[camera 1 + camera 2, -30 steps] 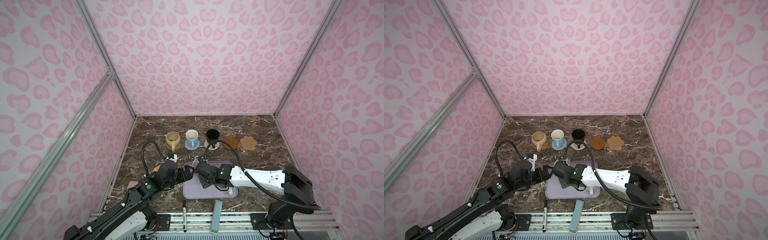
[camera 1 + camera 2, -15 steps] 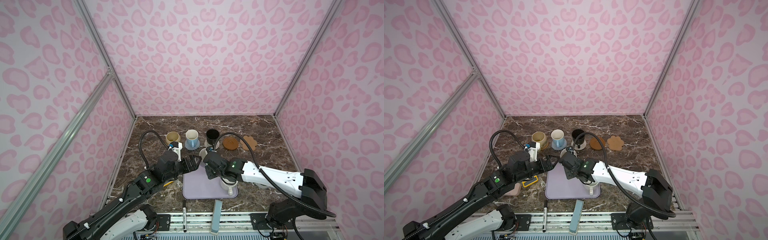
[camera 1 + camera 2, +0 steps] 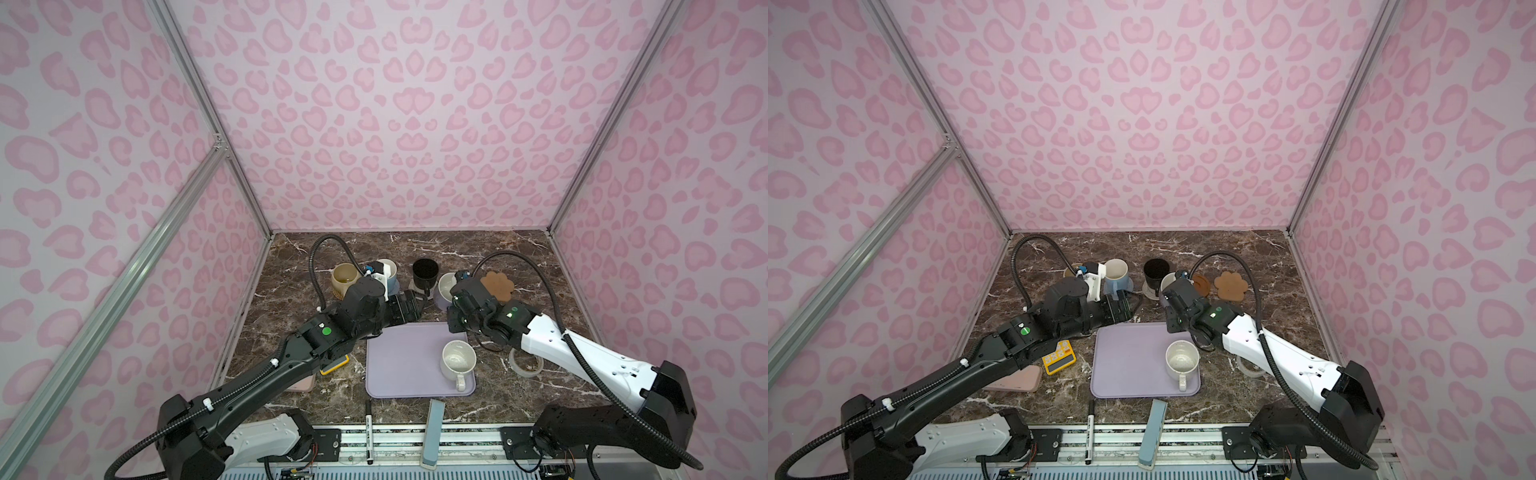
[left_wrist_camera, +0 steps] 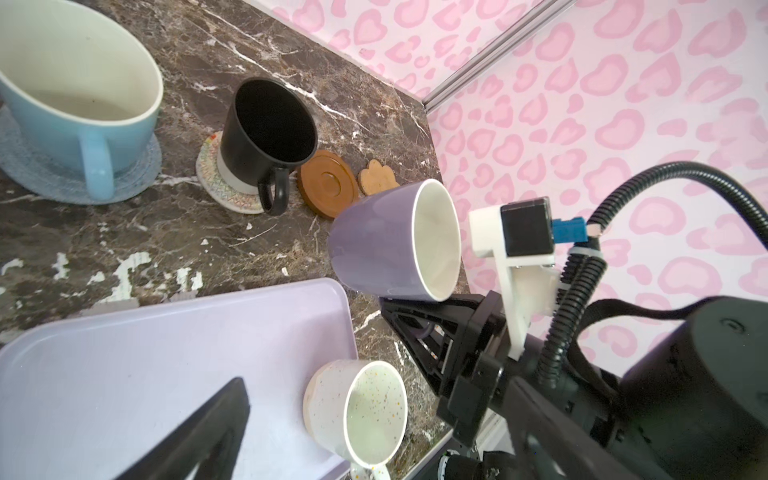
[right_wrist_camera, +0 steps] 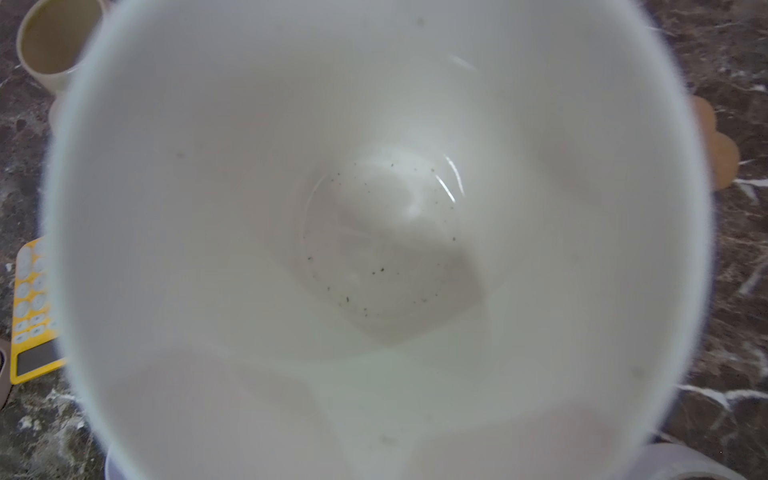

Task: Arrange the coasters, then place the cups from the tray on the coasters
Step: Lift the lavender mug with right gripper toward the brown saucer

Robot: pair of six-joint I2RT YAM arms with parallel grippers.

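The lavender cup [image 4: 395,245] is held tilted, clamped by its handle in the closed right end effector [image 4: 419,332], at 1 o'clock of the tray [image 3: 399,361], presumably for the bare brown coaster [image 4: 328,183]. The left end effector [image 3: 409,309] is spread wide, empty.

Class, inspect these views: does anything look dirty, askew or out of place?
Dark specks dot the white inside bottom of the lavender mug held by the right gripper, so it looks unclean. Nothing else stands out.
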